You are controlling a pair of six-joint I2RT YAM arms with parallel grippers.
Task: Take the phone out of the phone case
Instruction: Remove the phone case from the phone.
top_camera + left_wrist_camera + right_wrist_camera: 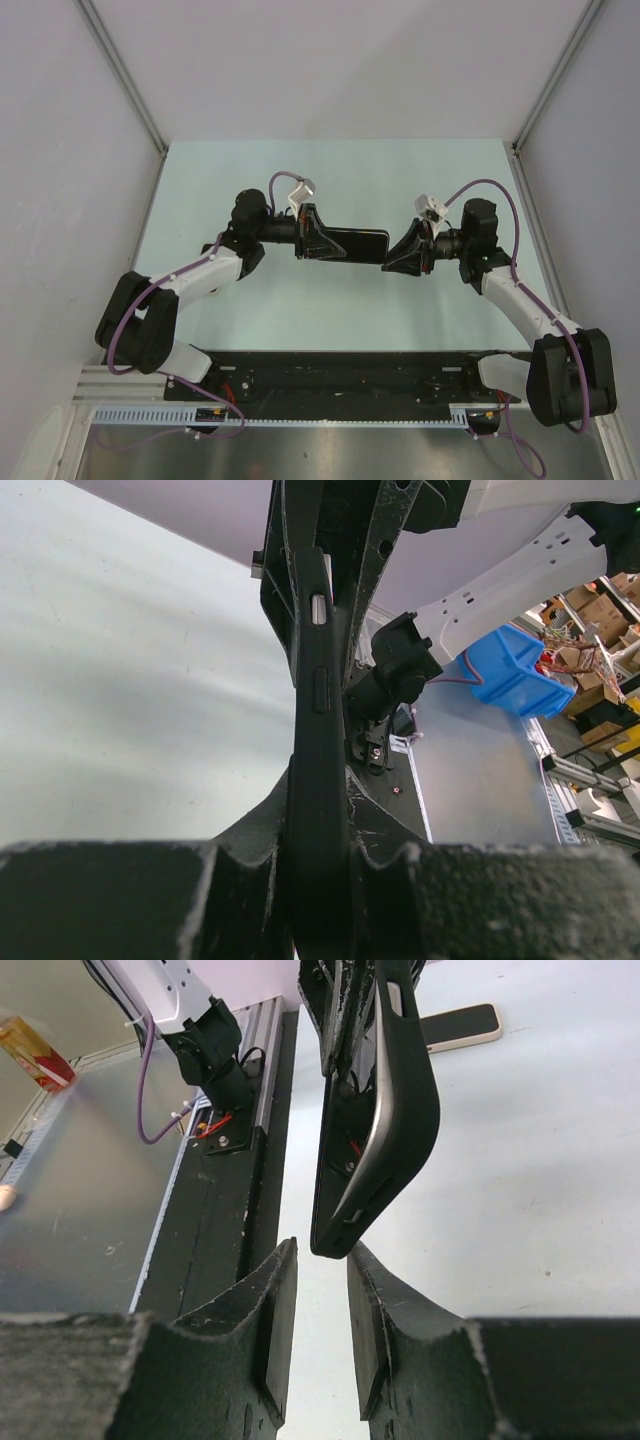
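Note:
A black phone case (355, 243) hangs level above the table, and my left gripper (318, 243) is shut on its left end. In the left wrist view the case (320, 730) runs edge-on up from between my fingers (240, 880). My right gripper (393, 255) is at the free right end, open a narrow gap with nothing in it. In the right wrist view the case's end (400, 1130) hangs just beyond my fingertips (280, 1270) and bows outward. A grey edge, probably the phone (365, 1150), shows inside it.
A flat dark slab with a light rim (460, 1028) lies on the pale table (330, 180) beyond the case. The black base rail (340, 375) runs along the near edge. Blue bins (510, 670) and boxes stand off the table.

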